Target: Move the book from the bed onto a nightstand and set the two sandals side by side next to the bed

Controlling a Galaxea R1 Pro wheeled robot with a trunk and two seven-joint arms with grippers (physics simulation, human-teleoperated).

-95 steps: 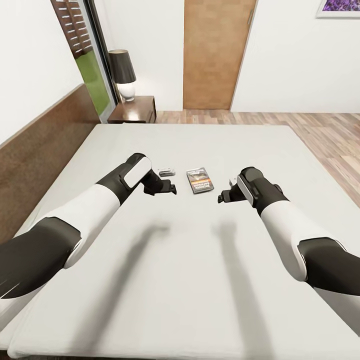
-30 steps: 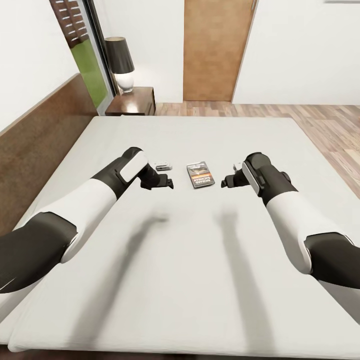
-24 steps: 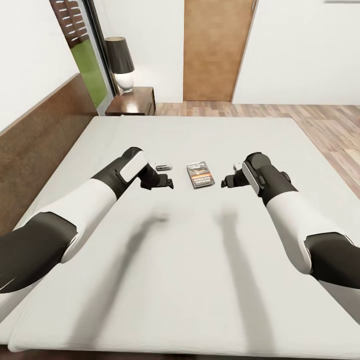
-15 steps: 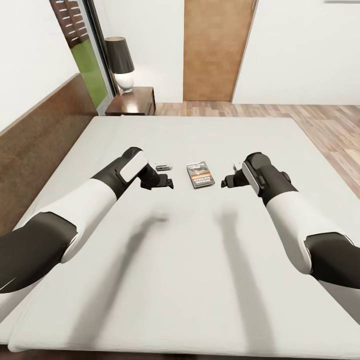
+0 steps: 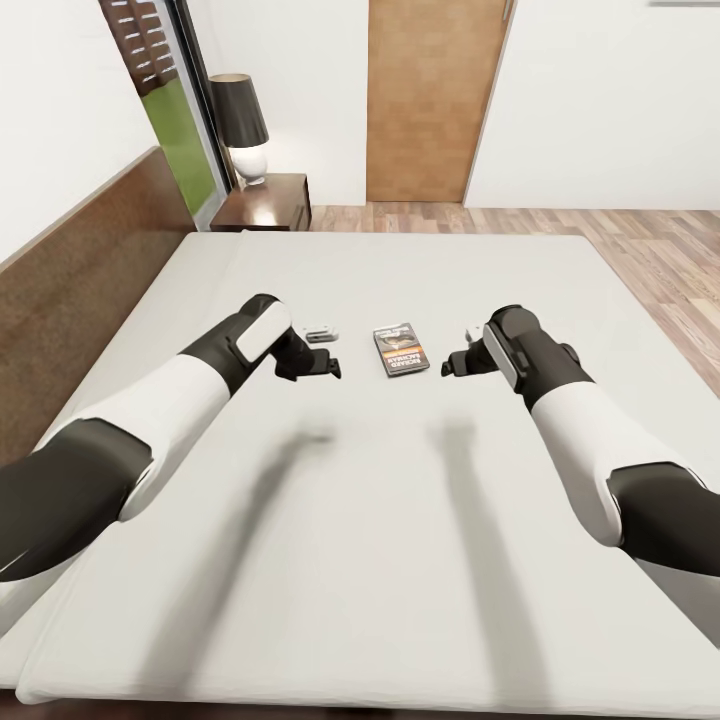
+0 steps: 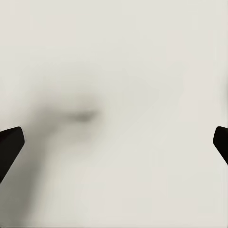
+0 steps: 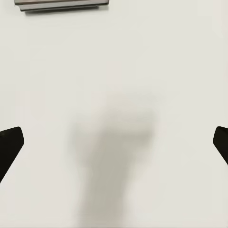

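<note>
Book [image 5: 401,350] mid-bed [image 5: 400,560], between spread pincers, mattress bare around

Both arms have glossy white forearms, black elbow and wrist sections, and white oval wrist panels; the fingertips [image 6: 10,142] are black.
</note>
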